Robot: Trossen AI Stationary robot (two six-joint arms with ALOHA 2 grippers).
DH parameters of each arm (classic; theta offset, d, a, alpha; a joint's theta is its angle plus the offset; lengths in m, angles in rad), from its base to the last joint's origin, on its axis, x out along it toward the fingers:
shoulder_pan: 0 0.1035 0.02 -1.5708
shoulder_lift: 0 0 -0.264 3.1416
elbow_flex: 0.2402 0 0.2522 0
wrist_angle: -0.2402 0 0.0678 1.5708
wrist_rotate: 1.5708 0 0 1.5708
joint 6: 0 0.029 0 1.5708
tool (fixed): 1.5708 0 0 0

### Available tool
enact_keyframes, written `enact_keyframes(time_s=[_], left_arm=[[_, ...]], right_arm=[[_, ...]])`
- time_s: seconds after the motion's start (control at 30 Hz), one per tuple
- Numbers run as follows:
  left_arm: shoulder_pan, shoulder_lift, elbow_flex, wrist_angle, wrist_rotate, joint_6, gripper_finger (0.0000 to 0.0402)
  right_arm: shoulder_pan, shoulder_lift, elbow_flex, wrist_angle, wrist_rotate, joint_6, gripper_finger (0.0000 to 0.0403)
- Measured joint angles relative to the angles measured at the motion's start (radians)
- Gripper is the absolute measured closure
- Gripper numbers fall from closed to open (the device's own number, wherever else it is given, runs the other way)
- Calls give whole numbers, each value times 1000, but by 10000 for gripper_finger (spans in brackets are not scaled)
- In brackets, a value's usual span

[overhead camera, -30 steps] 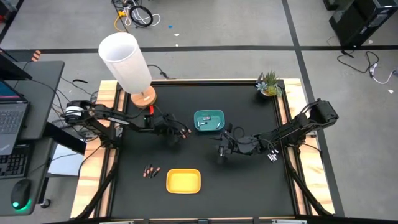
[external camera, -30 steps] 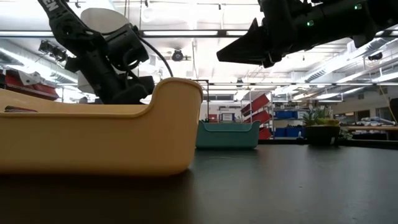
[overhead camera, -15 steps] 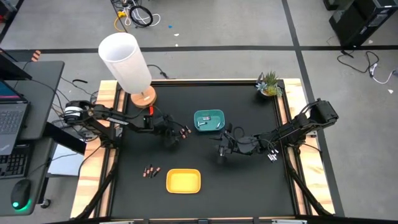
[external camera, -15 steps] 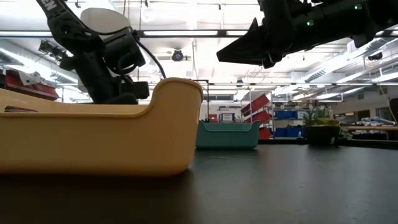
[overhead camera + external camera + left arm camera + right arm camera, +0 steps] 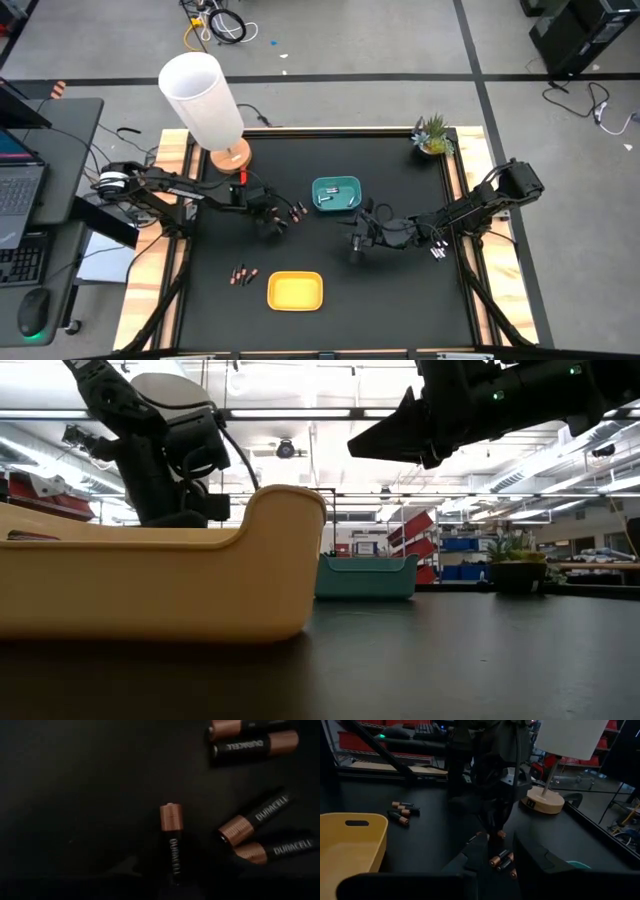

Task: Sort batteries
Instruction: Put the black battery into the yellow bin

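Black, copper-ended batteries (image 5: 171, 840) lie under the left pincer (image 5: 272, 222), grip unclear.

Left arm (image 5: 190, 192): matte black, built of slim jointed links, with a small red patch beside one joint and a thin black cable looping off its wrist housing in the low view. Right arm (image 5: 470, 208): the same black finish, with a bulkier boxy joint at its outer end, pale markings on a mid link, and small green lights on its dark body in the low view. Right gripper (image 5: 495, 862): two broad, flat, dark fingers with angular edges.
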Motion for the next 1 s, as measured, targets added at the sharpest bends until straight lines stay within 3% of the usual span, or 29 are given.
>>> enact_keyframes(time_s=[0.1,0.27,0.47,0.6,0.73,1.0], left_arm=[[-1,-1,-2,-2,6,22,351],[-13,-44,6,-40,-55,41,352],[-78,-221,81,-88,-187,44,352],[-189,-350,108,4,-130,66,352],[-347,-394,108,65,-83,11,352],[-619,-223,107,270,-57,-145,352]], right_arm=[[2,0,0,6,0,5,323],[3,0,0,6,-1,12,323],[3,-8,0,-19,-2,38,323],[17,-29,0,-57,30,70,323],[47,-65,0,-112,110,105,323],[81,-92,0,-146,172,164,323]])
